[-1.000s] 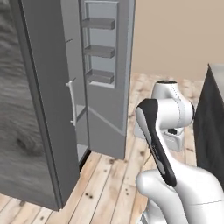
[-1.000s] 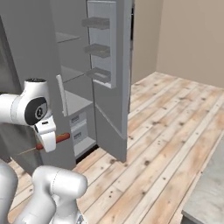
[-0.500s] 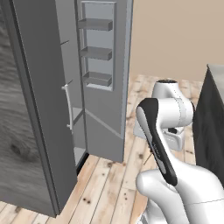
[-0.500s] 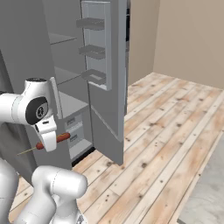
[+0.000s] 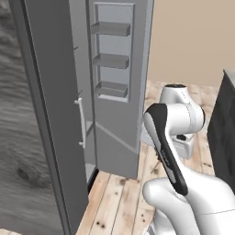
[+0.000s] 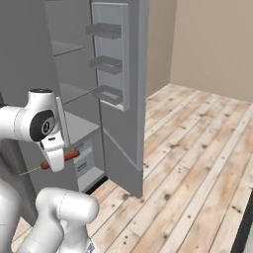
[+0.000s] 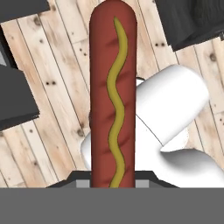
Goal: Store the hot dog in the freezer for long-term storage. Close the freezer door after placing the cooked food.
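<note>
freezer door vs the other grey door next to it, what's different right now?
The freezer door stands swung wide open, its inner face showing; the other grey door shows its outer face, shut as far as the left base view tells. The freezer door carries three grey bins stacked on its inner face; the other door shows a pale vertical bar handle at its edge. Both are tall, narrow and matte grey.

So the freezer (image 6: 64, 99) stood ahead of the arm with the freezer door (image 6: 121, 94) swung out to its right, three bins (image 6: 105, 62) stacked one above another on the door's inner face. Shelves (image 6: 66, 48) sat inside, a drawer (image 6: 85, 157) low beneath them. The hot dog (image 6: 60, 159) hung sideways just before that drawer, above the plank floor (image 6: 197, 163).
</note>
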